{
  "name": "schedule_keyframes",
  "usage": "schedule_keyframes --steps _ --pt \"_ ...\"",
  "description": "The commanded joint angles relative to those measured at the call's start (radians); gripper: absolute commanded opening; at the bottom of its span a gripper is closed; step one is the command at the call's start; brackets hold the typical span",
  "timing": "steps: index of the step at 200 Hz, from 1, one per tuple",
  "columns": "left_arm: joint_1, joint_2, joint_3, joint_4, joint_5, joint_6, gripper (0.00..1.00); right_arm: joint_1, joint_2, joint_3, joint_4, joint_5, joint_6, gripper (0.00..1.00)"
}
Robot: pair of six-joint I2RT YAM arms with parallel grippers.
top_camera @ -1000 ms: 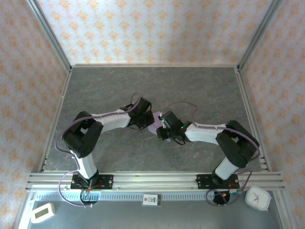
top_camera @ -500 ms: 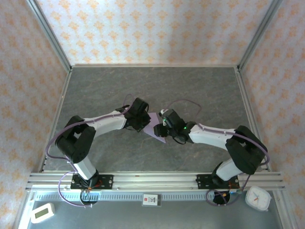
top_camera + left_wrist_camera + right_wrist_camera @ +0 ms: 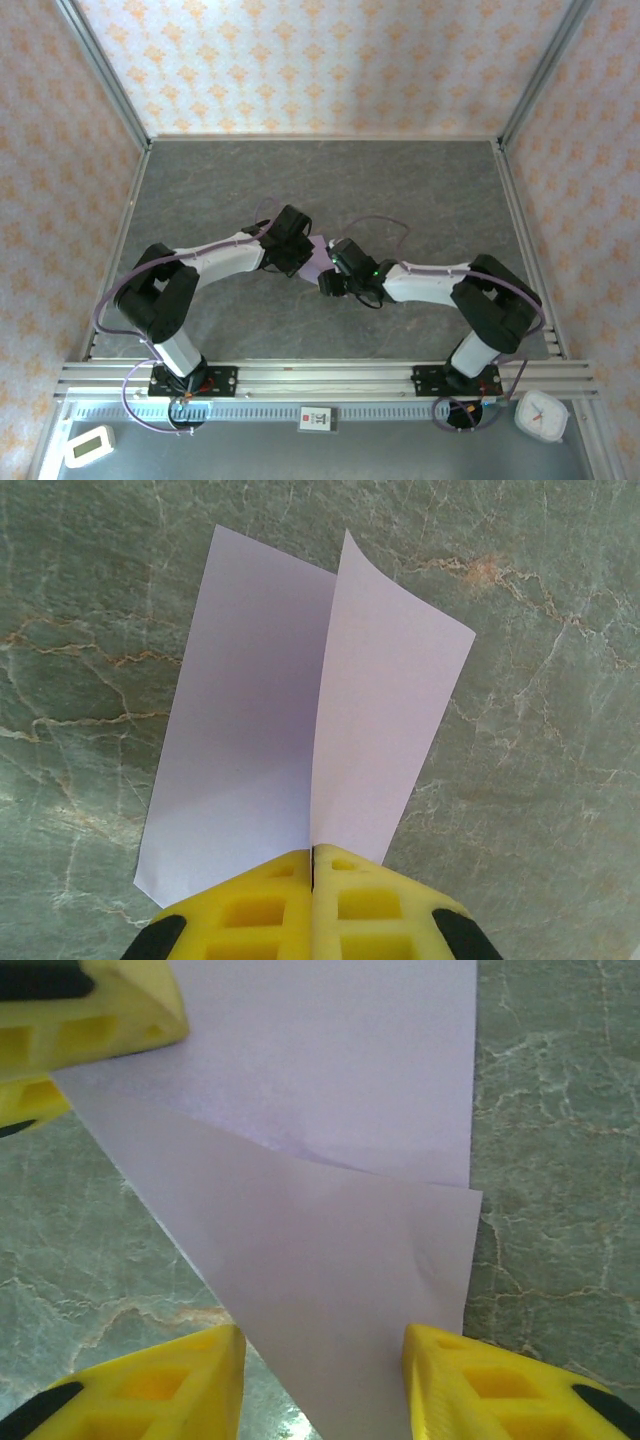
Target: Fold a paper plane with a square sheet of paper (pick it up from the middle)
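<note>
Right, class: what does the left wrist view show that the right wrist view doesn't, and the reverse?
Left wrist: the left gripper shut on the paper at its centre crease, both halves spreading beyond. Right wrist: the right gripper open, straddling a diagonally folded corner. Both: lavender paper on the marbled table.

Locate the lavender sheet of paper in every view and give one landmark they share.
Top external: the sheet of paper is a small patch at centre, between the two wrists.
Left wrist: centre, creased lengthwise, near edge pinched in the left gripper.
Right wrist: top to bottom centre, a folded flap between the open fingers of the right gripper.
Shared landmark: the grey-green marbled table.
</note>
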Motion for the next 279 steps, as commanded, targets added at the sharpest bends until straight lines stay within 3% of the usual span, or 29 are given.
schedule_keyframes --steps 1,96,135,156,279 --pt "-0.01 -0.028 0.009 -0.035 -0.029 -0.019 0.0 0.005 0.015 0.006 0.007 0.053 0.016 0.41" --pt "-0.01 -0.029 -0.003 -0.045 -0.045 -0.018 0.0 0.005 -0.013 -0.05 0.018 0.057 0.027 0.22" --pt "-0.01 -0.029 -0.001 -0.058 -0.055 -0.015 0.0 0.005 -0.027 -0.064 0.018 0.051 0.036 0.22" --pt "-0.009 -0.029 -0.003 -0.061 -0.058 -0.015 0.0 0.005 -0.033 -0.058 0.013 0.055 0.04 0.28" --pt "-0.013 -0.035 -0.004 -0.077 -0.063 -0.017 0.0 0.005 0.008 0.013 -0.014 0.042 0.037 0.25"
